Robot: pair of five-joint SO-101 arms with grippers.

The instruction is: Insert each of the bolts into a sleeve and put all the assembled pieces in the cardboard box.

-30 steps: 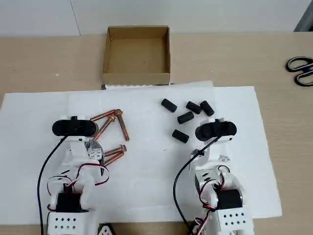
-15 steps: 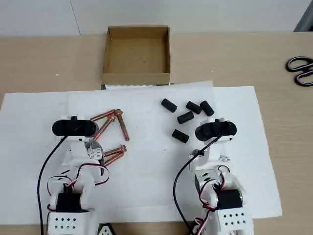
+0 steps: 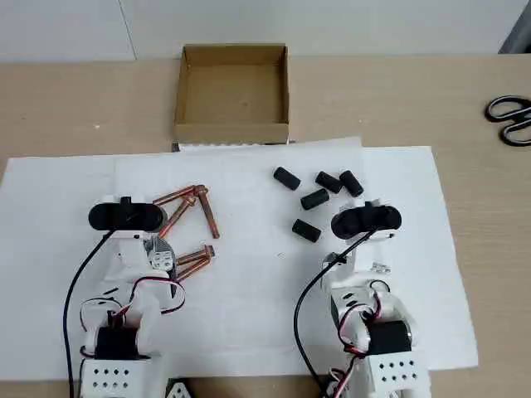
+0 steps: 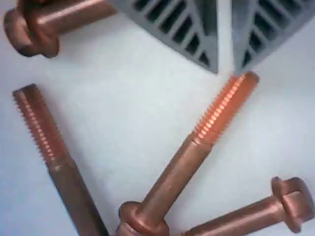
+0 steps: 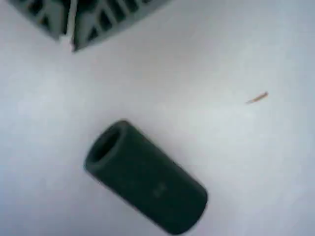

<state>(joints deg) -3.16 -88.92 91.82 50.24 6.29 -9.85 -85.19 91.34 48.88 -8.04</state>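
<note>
Several copper bolts lie on the white paper, one cluster [image 3: 189, 201] ahead of the left arm [image 3: 124, 217] and a pair [image 3: 196, 260] beside it. In the left wrist view my left gripper [image 4: 226, 70] hangs just above the paper with only a narrow slit between its grey fingers and nothing in it. The threaded end of one bolt [image 4: 197, 147] lies right at its tips. Several black sleeves [image 3: 314, 199] are scattered ahead of the right arm [image 3: 365, 220]. My right gripper [image 5: 69, 43] is shut and empty, a short way from one sleeve [image 5: 147, 179] lying on its side.
The open cardboard box [image 3: 232, 128] stands at the far edge of the paper, centred between the arms. Black scissors [image 3: 510, 120] lie on the wooden table at the far right. The white paper [image 3: 249, 298] covers the table between the arms.
</note>
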